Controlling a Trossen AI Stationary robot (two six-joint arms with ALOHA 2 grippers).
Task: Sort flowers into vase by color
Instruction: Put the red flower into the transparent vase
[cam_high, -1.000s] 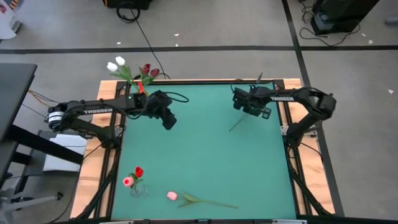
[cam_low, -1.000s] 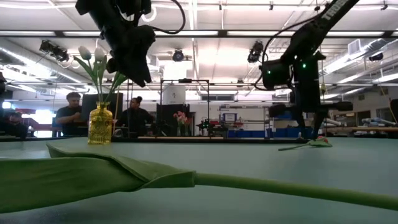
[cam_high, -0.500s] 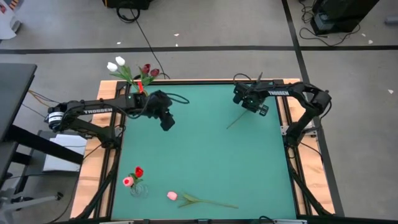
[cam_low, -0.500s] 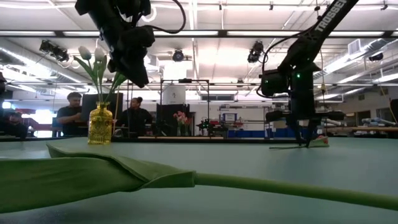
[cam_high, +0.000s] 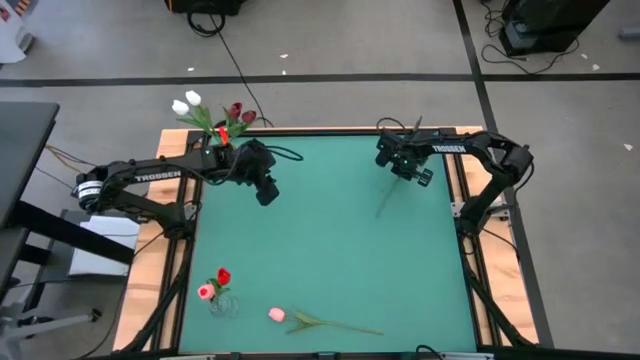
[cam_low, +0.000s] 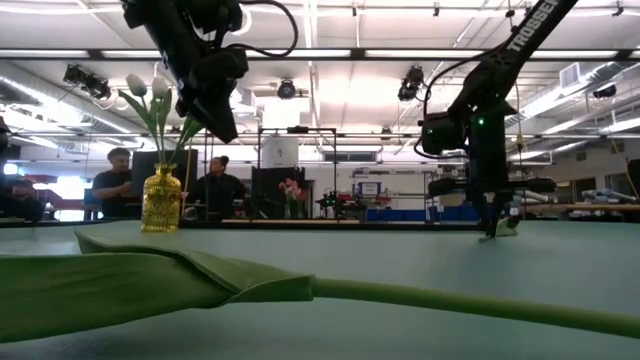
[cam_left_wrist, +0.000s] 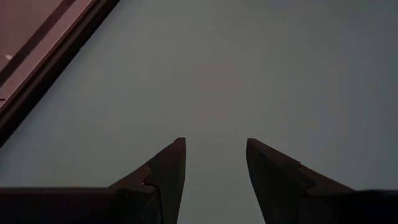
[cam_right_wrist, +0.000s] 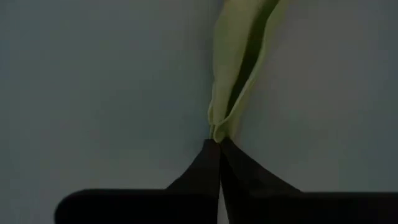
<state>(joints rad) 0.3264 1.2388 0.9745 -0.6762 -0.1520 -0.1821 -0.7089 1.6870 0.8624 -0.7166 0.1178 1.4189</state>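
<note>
A flower lies on the green table (cam_high: 330, 250) at the far right. Its thin green stem (cam_high: 384, 205) runs toward the near edge, and its head is hidden under my right gripper (cam_high: 405, 172), which stands down on the table and is shut on the flower's green leaf (cam_right_wrist: 239, 62). My left gripper (cam_high: 266, 192) hangs open high above the far left of the table, with nothing between its fingers (cam_left_wrist: 214, 142). A pink tulip (cam_high: 277, 314) lies flat by the near edge. My right gripper pinches the narrow folded end of the green leaf (cam_right_wrist: 216, 132) between its two fingertips. The fingers come from above and point down (cam_low: 493, 232). The leaf stretches away from the tips, and the flower lies on the table.
A yellow vase (cam_low: 161, 200) with white and dark maroon tulips (cam_high: 210, 118) stands at the far left corner. A clear vase (cam_high: 222, 303) with a red and a pink tulip stands near left. People sit beyond the table's far edge.
My right gripper has come down onto the table at the far right and has shut on the flower. The stem's free end has swung a little toward the table's right edge.
</note>
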